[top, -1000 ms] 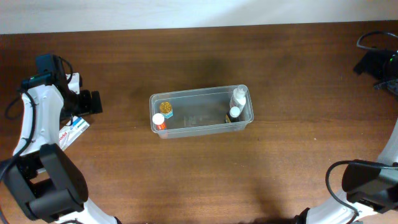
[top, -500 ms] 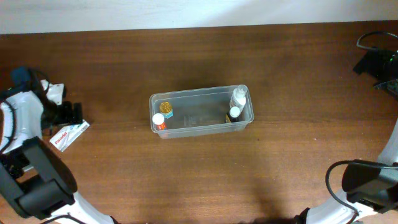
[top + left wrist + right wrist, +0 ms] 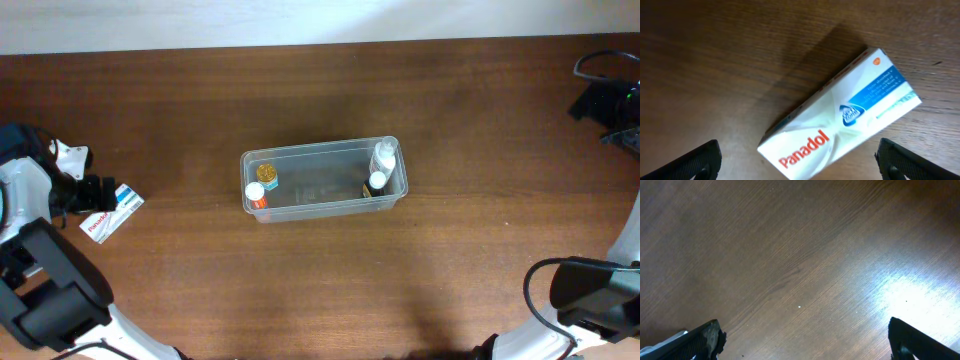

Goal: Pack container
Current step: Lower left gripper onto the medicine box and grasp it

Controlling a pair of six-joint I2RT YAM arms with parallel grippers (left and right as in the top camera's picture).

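The clear plastic container [image 3: 300, 160] sits at the table's middle. It holds an orange bottle with a white cap [image 3: 255, 194], a gold-lidded item [image 3: 266, 173], and white-capped bottles [image 3: 383, 156] at its right end. A white Panadol box [image 3: 112, 212] lies flat on the table at the far left, also in the left wrist view [image 3: 840, 127]. My left gripper [image 3: 97, 192] is open, just left of and above the box, its fingers [image 3: 799, 162] straddling the box's near end. My right gripper [image 3: 807, 340] is open over bare wood; its place in the overhead view is at the far right edge.
Dark cables and gear [image 3: 605, 95] sit at the table's far right edge. The wall runs along the table's back edge. The wooden table [image 3: 320, 280] spreads around the container.
My left arm has swung left and toward the front, uncovering more of the Panadol box. The gripper now sits at the box's left end. The container and its contents have not moved.
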